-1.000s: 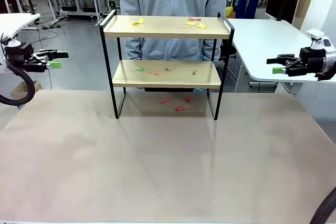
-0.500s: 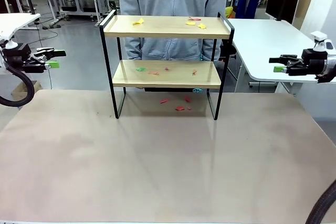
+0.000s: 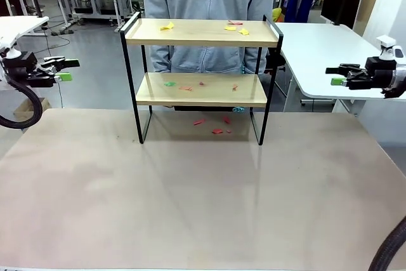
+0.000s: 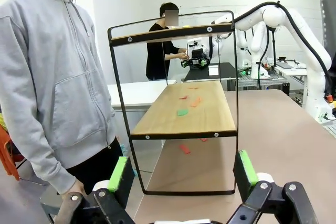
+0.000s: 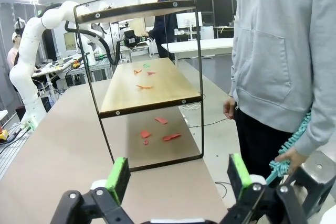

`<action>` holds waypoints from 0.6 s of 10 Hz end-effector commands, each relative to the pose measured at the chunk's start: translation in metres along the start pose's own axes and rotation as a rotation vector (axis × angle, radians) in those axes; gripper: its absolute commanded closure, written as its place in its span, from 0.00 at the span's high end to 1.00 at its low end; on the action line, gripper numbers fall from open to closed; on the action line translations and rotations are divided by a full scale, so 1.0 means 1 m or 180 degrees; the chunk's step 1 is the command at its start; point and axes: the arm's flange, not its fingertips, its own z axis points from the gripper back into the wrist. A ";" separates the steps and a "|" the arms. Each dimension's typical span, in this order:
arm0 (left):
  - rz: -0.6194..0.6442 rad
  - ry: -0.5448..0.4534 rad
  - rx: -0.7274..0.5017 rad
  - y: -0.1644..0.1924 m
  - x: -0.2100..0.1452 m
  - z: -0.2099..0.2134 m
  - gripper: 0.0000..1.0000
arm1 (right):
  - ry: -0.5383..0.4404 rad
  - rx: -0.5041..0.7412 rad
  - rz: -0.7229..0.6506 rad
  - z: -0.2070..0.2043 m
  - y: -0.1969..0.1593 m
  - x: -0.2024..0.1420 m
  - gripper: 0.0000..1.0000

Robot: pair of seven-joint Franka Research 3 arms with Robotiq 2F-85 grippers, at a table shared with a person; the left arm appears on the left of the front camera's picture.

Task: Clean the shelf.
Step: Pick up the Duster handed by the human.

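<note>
The shelf (image 3: 198,32), two light wood boards in a thin black frame, stands at the table's far middle. Yellow and pink paper scraps (image 3: 167,26) lie on its top board, green and red ones (image 3: 170,84) on the lower board, and red ones (image 3: 217,131) on the table underneath. My left gripper (image 3: 63,70) hangs open beyond the table's left edge, level with the lower board. Out to the right, my right gripper (image 3: 336,75) is open too. The left wrist view looks at the shelf (image 4: 181,121) end-on between open fingers (image 4: 119,174), as does the right wrist view at the shelf (image 5: 147,98).
A person in a grey hoodie (image 3: 202,4) stands right behind the shelf, holding a teal duster (image 5: 286,158) low at one side. A white side table (image 3: 317,49) stands at the right. The near half of the beige table (image 3: 203,195) is bare.
Both grippers have stayed still at the sides. The shelf and scraps have not moved.
</note>
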 end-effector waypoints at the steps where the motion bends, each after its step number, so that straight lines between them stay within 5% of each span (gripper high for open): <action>1: 0.0067 -0.0025 0.0122 -0.005 0.006 -0.006 1.00 | -0.0106 -0.0100 -0.0033 -0.003 -0.004 0.005 1.00; 6: 0.0000 0.0000 0.0000 0.000 0.000 0.000 1.00 | 0.0000 0.0000 0.0000 0.000 0.000 0.000 1.00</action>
